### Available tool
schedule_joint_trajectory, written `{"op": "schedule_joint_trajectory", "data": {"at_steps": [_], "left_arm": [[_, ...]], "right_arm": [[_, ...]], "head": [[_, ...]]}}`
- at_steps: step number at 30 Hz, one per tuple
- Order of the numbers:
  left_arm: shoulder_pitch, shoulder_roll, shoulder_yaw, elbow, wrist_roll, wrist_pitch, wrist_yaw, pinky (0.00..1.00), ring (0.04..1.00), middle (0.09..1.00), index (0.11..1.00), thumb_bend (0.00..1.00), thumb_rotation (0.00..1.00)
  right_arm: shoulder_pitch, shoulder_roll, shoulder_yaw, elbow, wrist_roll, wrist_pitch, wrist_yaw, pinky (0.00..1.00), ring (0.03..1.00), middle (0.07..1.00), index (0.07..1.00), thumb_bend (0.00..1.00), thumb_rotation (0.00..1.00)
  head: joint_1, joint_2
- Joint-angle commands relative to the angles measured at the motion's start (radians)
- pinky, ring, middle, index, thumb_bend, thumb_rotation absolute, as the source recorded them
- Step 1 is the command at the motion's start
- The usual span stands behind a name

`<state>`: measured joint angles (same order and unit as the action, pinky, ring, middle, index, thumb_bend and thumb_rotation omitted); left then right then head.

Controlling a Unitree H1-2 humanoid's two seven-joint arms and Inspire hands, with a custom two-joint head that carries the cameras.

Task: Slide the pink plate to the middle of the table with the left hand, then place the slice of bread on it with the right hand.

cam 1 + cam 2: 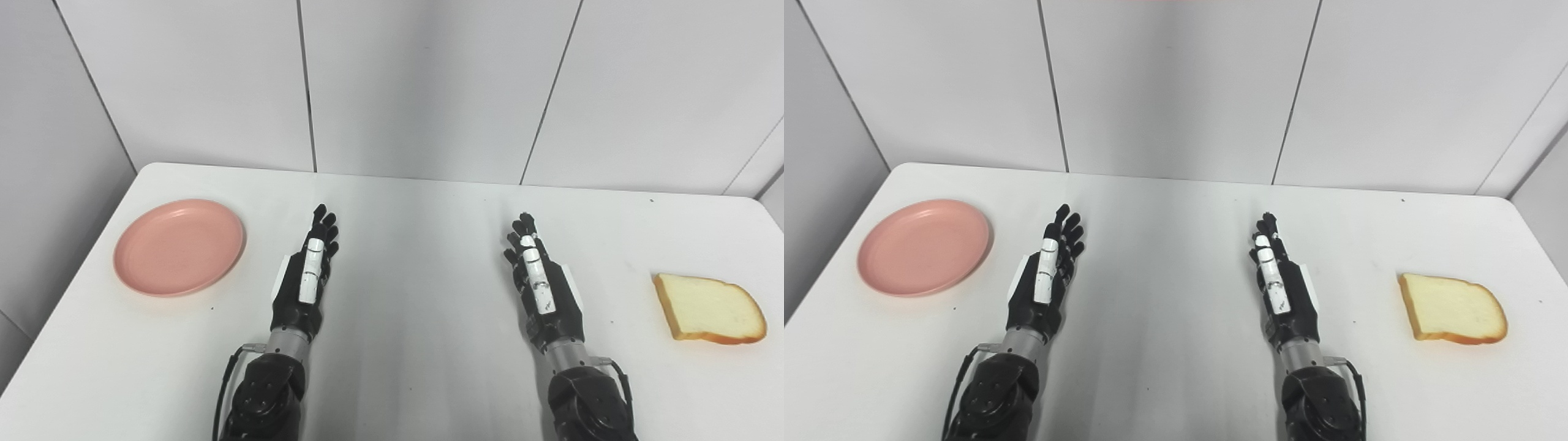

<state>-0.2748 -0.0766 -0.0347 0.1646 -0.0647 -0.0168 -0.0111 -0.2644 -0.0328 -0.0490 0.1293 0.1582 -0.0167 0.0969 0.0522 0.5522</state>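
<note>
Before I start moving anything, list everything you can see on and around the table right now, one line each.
pink plate: one, pink, empty, far left of the table, to the left of the left hand, not touched.
slice of bread: one, pale crumb with a golden crust, lying flat at the right side of the table, to the right of the right hand, not touched.
table: one, white, bare in the middle between the two hands.
wall panels: pale grey with dark seams, behind the table.
left hand: one, black and white, fingers extended, holding nothing, left of centre.
right hand: one, black and white, fingers extended, holding nothing, right of centre.
</note>
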Motion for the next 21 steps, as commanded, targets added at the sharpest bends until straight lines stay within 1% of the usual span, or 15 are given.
{"op": "schedule_joint_trajectory", "data": {"at_steps": [1, 7, 10, 21], "left_arm": [[-0.02, 0.002, -0.006, -0.016, 0.015, -0.044, -0.006, 1.0, 1.0, 1.0, 1.0, 0.71, 1.0], [-0.021, 0.001, -0.009, -0.025, 0.01, -0.035, -0.009, 1.0, 1.0, 1.0, 1.0, 0.72, 1.0], [-0.022, 0.0, -0.009, -0.027, 0.013, -0.03, -0.007, 1.0, 1.0, 1.0, 1.0, 0.73, 1.0], [-0.024, 0.0, -0.01, -0.033, 0.01, -0.025, -0.009, 1.0, 1.0, 1.0, 1.0, 0.73, 1.0]], "right_arm": [[-0.025, -0.002, -0.004, -0.016, 0.001, -0.056, 0.005, 1.0, 1.0, 1.0, 1.0, 0.66, 0.84], [-0.02, -0.001, -0.003, -0.019, 0.002, -0.057, 0.005, 1.0, 1.0, 1.0, 1.0, 0.64, 0.84], [-0.019, -0.001, -0.003, -0.021, -0.001, -0.053, 0.003, 1.0, 1.0, 1.0, 1.0, 0.66, 0.85], [-0.018, -0.002, -0.002, -0.021, -0.004, -0.062, 0.006, 1.0, 1.0, 1.0, 1.0, 0.66, 0.85]], "head": [[0.001, 0.001], [0.0, 0.0], [0.001, 0.0], [0.003, -0.001]]}}
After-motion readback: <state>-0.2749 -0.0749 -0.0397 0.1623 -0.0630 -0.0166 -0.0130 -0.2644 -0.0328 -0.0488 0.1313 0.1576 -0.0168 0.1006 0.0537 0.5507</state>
